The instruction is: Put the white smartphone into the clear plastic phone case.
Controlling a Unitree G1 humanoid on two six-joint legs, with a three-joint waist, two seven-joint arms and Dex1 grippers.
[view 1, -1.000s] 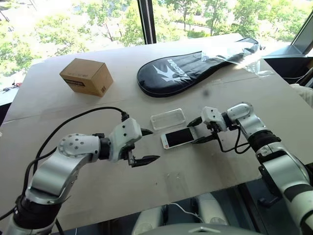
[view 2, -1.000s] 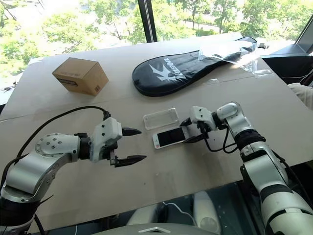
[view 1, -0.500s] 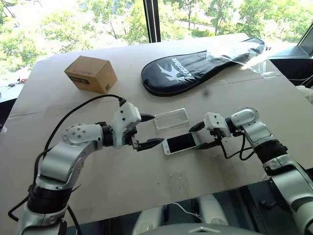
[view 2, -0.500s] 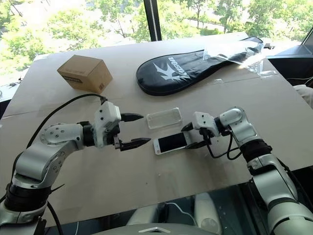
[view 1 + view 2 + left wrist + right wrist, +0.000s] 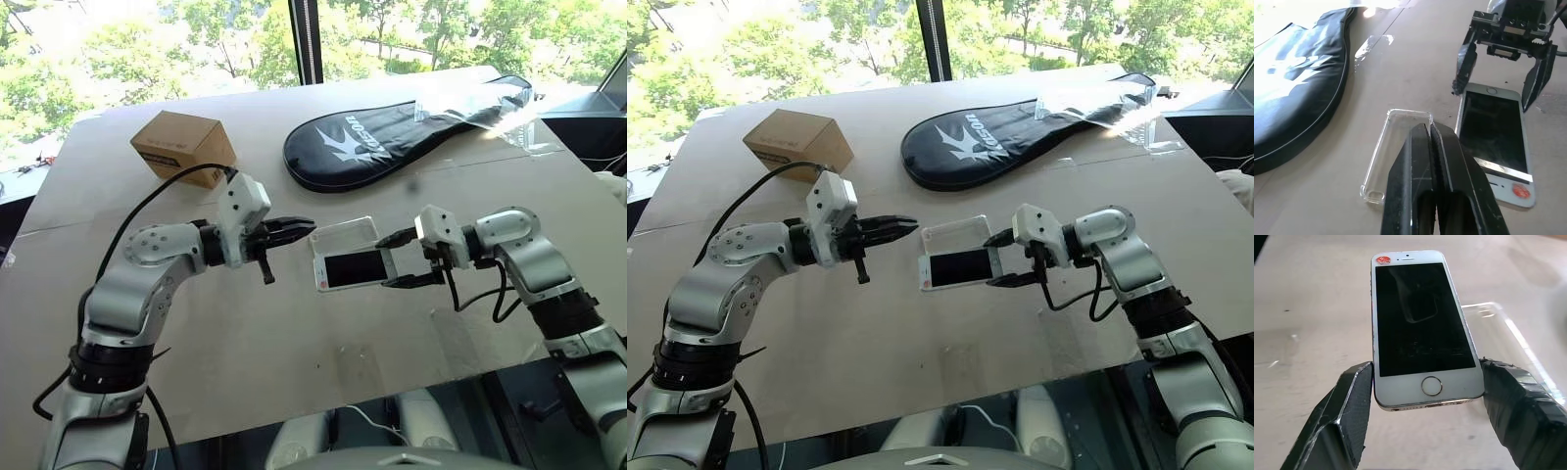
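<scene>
Mid-desk: right gripper (image 5: 396, 261) fingers pinching white smartphone (image 5: 354, 268) by its sides, probably to line it up with clear plastic phone case (image 5: 1396, 150) just beside. Left gripper (image 5: 297, 226) fingers pressed together, holding nothing.

Both arms are built of rounded, silver-grey metallic shells joined by black rings. The left arm's elbow housing carries a round cap dotted with small dark screws. A white, boxy wrist block sits behind the left gripper (image 5: 294, 226), whose two black fingers (image 5: 1449, 171) are glossy and tapering. A black cable loops from the left wrist block back along the arm. The right gripper (image 5: 394, 260) has a similar white block, black ridged fingers (image 5: 1518, 406) and a thin black cable hanging beneath.
</scene>
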